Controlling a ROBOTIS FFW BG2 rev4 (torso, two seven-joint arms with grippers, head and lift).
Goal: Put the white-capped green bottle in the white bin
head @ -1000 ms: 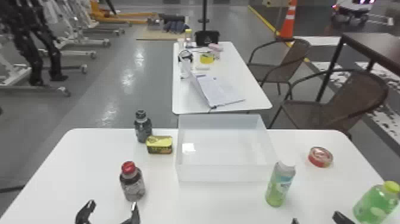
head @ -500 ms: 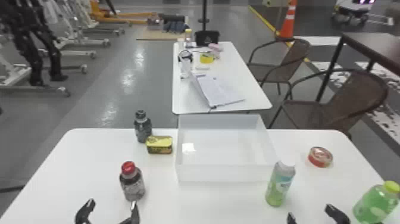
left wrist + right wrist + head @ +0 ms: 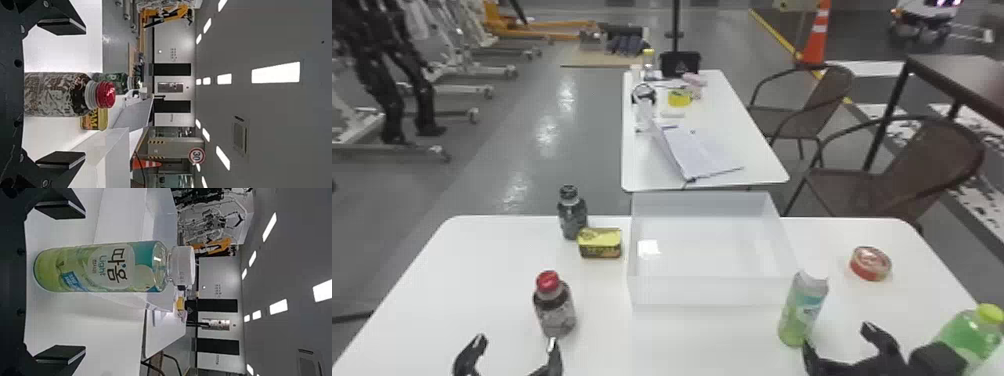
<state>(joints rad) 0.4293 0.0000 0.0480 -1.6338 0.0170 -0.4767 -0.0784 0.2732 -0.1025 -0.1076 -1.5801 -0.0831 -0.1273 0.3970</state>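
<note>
The white-capped green bottle [image 3: 802, 310] stands upright on the table, just in front of the right front corner of the white bin [image 3: 710, 290]. My right gripper [image 3: 837, 347] is at the near side of this bottle, its jaws apart. In the right wrist view the green bottle [image 3: 101, 268] lies across the space ahead of my right gripper [image 3: 60, 284], not gripped. My left gripper [image 3: 509, 355] waits at the front left, open, near the red-capped bottle [image 3: 554, 312]; in the left wrist view that bottle [image 3: 58, 94] appears before the open left gripper [image 3: 62, 93].
A dark bottle [image 3: 572, 215] and a yellow can [image 3: 600, 243] stand left of the bin. To its right is a round red tin [image 3: 870, 264]. A yellow-capped green bottle [image 3: 967, 332] stands at the right, partly behind my right arm.
My right gripper has moved forward and left, from the bottom edge up to near the white-capped bottle. The left gripper and the bottles have stayed in place.
</note>
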